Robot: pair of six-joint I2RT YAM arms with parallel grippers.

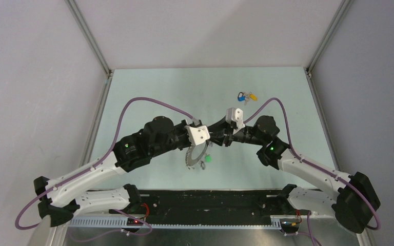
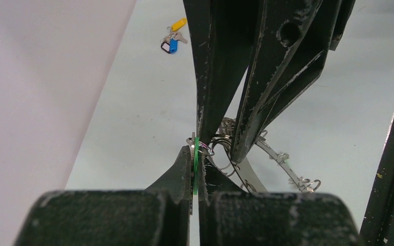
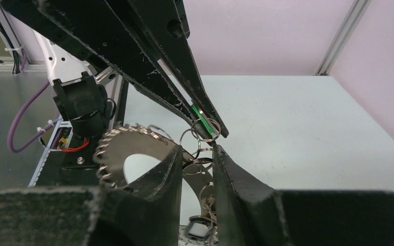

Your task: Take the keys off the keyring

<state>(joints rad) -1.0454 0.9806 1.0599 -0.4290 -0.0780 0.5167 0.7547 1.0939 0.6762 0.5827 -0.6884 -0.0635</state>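
so, left gripper first: it's clamped flat on the green key, and you can see the plastic head edge-on as a thin green line between the pads in the middle of the left wrist view. right gripper comes in nose to nose with it, jaws only narrowly parted, and the small split rings sit in that gap. can't tell from any view whether it's actually pinching one or just straddling them

the keyring hangs just below where the two sets of fingertips meet, centre of the top view, tilted, with the toothed rim and big hole facing roughly up at the camera. whether its low edge touches the table i can't tell. more wire loops ride on its rim at lower right of the left wrist view, too small to count

looks to me like the step is working the green key's little ring off the big one, with most of the job left. how i'd do it: treat the left clamp as a dead steady anchor, get the right fingertips onto one split ring's wire rather than the bundle, then feed it slowly along the coil instead of yanking. that toothed rim looks like it'd snag, and the ring would probably swing if either side slips

the loose bunch of blue and yellow keys lies well apart near the top of the table, not in play
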